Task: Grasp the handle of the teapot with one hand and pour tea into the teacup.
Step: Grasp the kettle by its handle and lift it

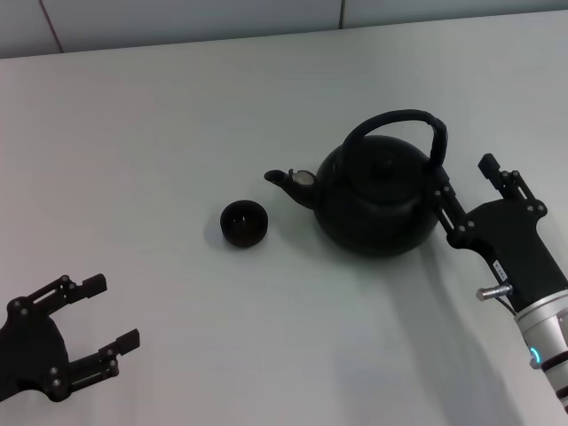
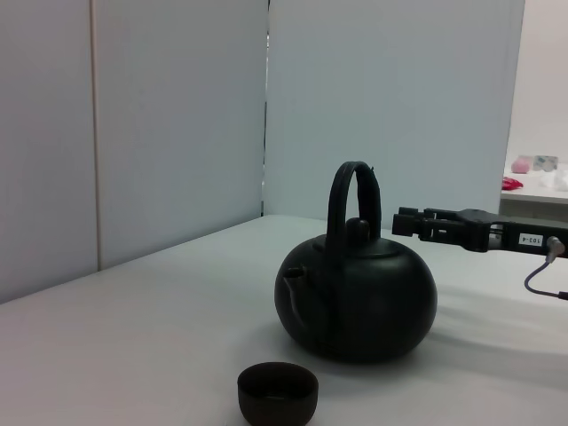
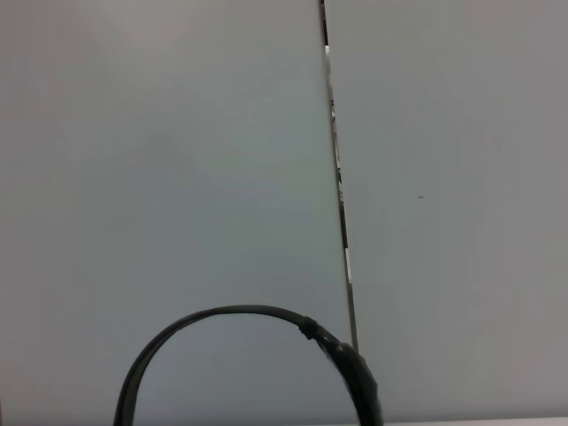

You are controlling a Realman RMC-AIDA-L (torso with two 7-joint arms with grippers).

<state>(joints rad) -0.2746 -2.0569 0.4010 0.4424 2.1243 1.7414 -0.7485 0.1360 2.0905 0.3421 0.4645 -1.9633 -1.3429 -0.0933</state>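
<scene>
The black teapot (image 1: 377, 200) stands right of the table's middle, its short spout pointing left at the small black teacup (image 1: 243, 223). The arched handle (image 1: 397, 120) stands upright over the lid. My right gripper (image 1: 468, 191) is open just right of the teapot, level with its upper body, one finger close to the pot's side, clear of the handle. My left gripper (image 1: 108, 312) is open and empty at the near left. The left wrist view shows the teapot (image 2: 355, 297), the handle (image 2: 354, 191), the teacup (image 2: 277, 392) and the right gripper (image 2: 410, 225). The right wrist view shows only the handle's arc (image 3: 248, 312).
The white table (image 1: 177, 133) carries only the teapot and the cup. Its far edge meets grey wall panels (image 1: 177, 22). In the left wrist view a farther table with small pink and red items (image 2: 524, 173) shows at the right.
</scene>
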